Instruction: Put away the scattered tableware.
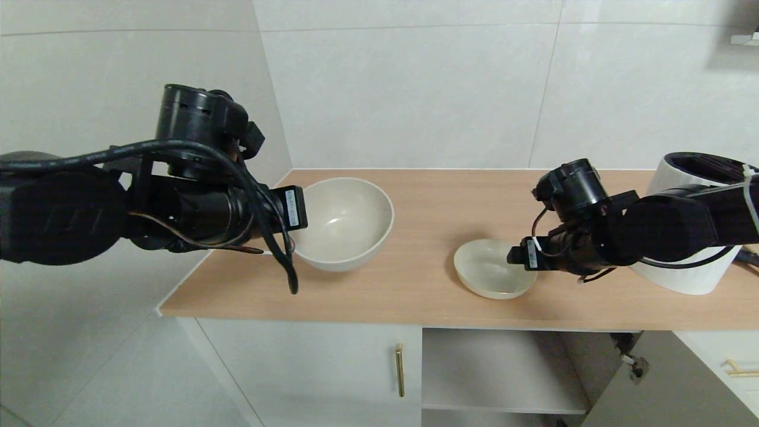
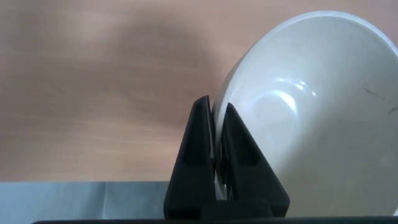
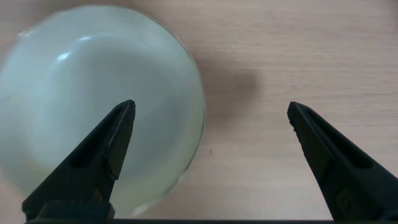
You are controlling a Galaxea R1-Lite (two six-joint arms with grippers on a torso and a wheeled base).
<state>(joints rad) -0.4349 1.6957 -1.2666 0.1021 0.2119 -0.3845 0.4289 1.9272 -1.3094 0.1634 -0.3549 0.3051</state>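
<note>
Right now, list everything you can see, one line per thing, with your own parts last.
big bowl: one, cream, tilted at the counter's left end.
small dish: one, pale, on the counter right of the middle.
tub: one, white with a dark inside, at the counter's right end behind the right arm.
counter: one, light wood, against the wall.
wall: white tiles, behind and to the left.
cabinet: one, white, under the counter.
handles: two, gold, one upright on the left cabinet door, one level at the far right.
shelf: one, white, in the open compartment below the dish.
left tool: one, black, shut on the big bowl's rim.
right tool: one, black, open over the small dish's edge.
</note>
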